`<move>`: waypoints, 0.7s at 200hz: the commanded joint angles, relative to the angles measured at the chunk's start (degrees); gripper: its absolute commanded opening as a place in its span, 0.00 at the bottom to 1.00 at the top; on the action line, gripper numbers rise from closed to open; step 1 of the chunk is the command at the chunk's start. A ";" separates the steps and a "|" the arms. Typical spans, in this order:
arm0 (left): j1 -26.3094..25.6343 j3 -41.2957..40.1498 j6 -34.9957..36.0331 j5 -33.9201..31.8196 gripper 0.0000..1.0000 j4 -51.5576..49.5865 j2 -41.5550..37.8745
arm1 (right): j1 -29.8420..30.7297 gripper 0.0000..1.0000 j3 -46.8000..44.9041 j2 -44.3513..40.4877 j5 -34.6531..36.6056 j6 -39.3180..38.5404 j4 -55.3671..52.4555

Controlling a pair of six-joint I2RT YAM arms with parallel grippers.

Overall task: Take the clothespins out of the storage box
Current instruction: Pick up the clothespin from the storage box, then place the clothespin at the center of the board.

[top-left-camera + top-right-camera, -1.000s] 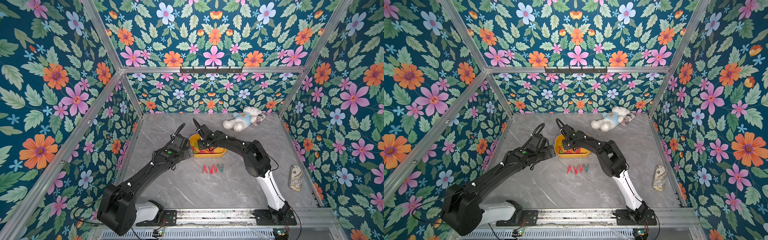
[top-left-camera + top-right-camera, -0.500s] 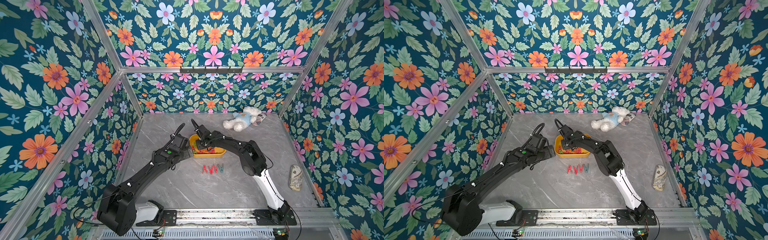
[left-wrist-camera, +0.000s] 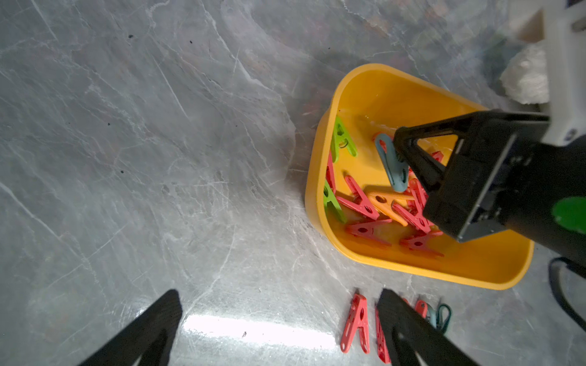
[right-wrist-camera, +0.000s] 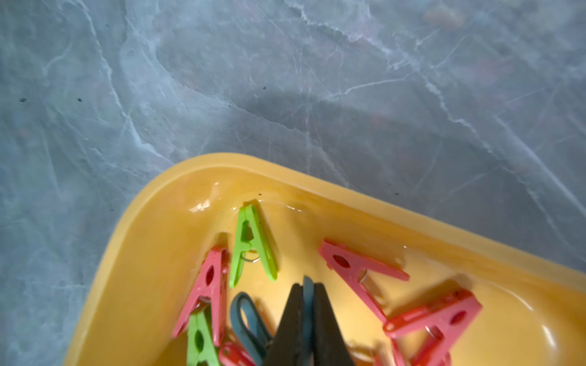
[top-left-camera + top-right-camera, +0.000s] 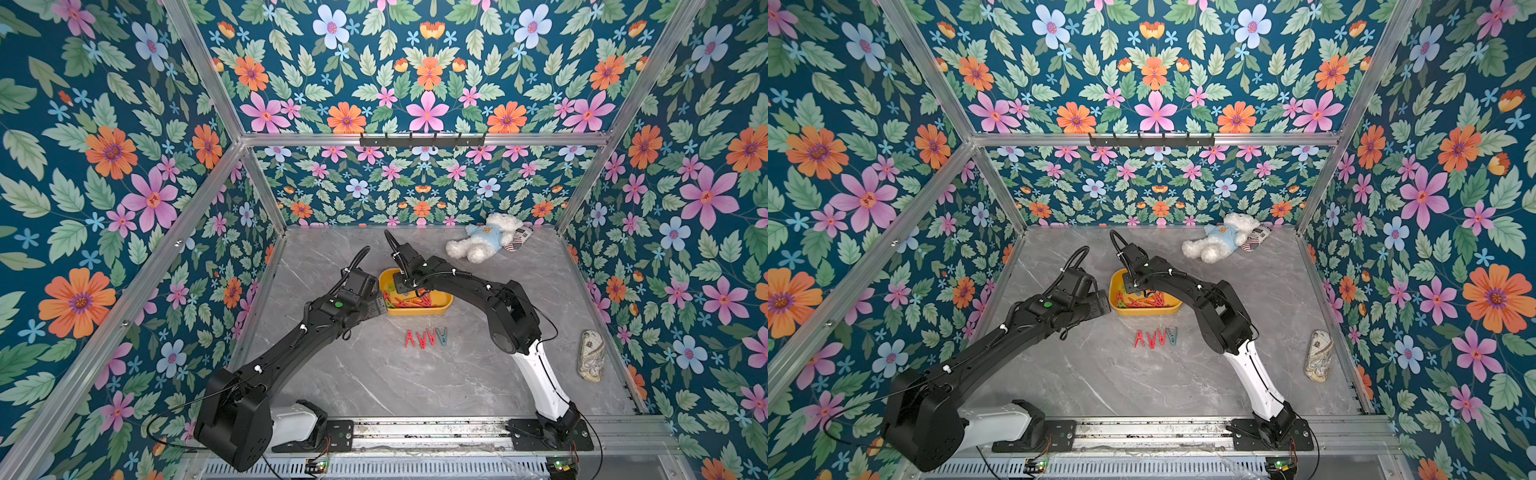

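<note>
Black left pincer (image 5: 377, 304) hangs wide open, gripping nothing, just beside the left end of the yellow storage box (image 5: 419, 311). Red, green and orange clothespins (image 3: 361, 202) lie inside the box, where the right pincer (image 4: 307, 291) is clamped tight on a grey-blue clothespin (image 3: 393, 171). A row of four pegs (image 5: 426, 337) lies on the grey surface (image 5: 374, 374) near the box's front.

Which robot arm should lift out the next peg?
Right. The right gripper is inside the storage box, jaws shut on a grey-blue clothespin. The left gripper hangs open beside the box, holding nothing.
</note>
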 commanded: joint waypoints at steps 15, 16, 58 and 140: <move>0.07 0.59 0.98 1.22 0.99 2.06 0.70 | 0.06 0.09 -2.55 -4.05 0.77 2.61 -0.87; 0.07 0.59 0.99 1.23 0.99 2.10 0.70 | 0.07 0.09 -2.68 -4.22 0.77 2.74 -0.84; 0.07 1.45 2.29 3.85 1.00 4.69 2.51 | -0.28 0.09 -11.30 -11.84 1.80 7.28 0.37; -0.02 6.64 5.81 11.00 0.99 8.20 10.38 | -0.38 0.10 -37.86 -31.76 4.42 21.09 5.00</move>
